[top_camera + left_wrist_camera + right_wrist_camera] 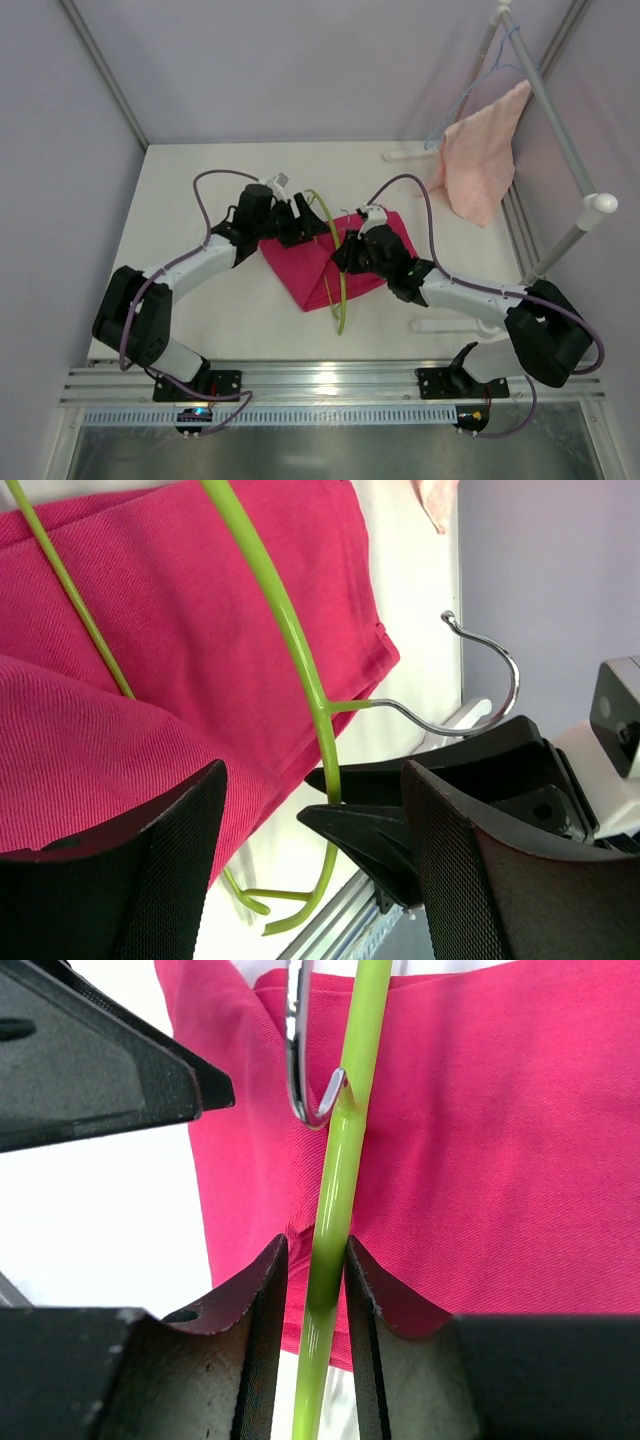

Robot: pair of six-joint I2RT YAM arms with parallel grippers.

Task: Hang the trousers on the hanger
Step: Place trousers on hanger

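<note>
The magenta trousers (310, 268) lie folded in the middle of the table. The lime-green hanger (340, 275) lies across them, its metal hook (500, 655) pointing to the right. In the left wrist view the thin lower bar (70, 590) runs over the cloth and goes under a fold of it. My right gripper (350, 255) is partly open around the hanger's thick bar (340, 1160) just below the hook (298, 1070), its fingertips (268, 1280) close on either side. My left gripper (300, 222) is open and empty beside the hanger's far end; it also shows in the left wrist view (312, 820).
A pale salmon towel (485, 160) hangs on a light-blue wire hanger (468, 95) from a white rack (565, 140) at the right. The rack's feet (445, 325) lie on the table. A metal rail (330, 382) runs along the near edge.
</note>
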